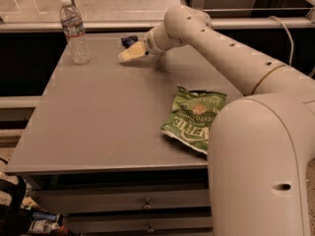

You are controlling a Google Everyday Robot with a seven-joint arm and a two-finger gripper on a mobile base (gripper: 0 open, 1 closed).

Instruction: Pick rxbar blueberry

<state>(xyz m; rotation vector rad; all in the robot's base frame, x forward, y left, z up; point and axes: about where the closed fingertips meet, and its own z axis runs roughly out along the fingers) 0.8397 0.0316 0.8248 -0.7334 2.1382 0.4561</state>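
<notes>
The rxbar blueberry (129, 41) is a small dark navy bar lying near the far edge of the grey table (108, 112), partly hidden behind my gripper. My gripper (129, 54) reaches across the table on the long cream arm, its pale fingers pointing left, low over the tabletop just in front of the bar. Nothing shows between the fingers.
A clear plastic water bottle (74, 31) stands upright at the far left corner. A large green Kettle chip bag (193, 118) lies flat at the right, next to my arm's big shoulder (261, 166). Drawers sit under the table front; clutter lies on the floor at lower left.
</notes>
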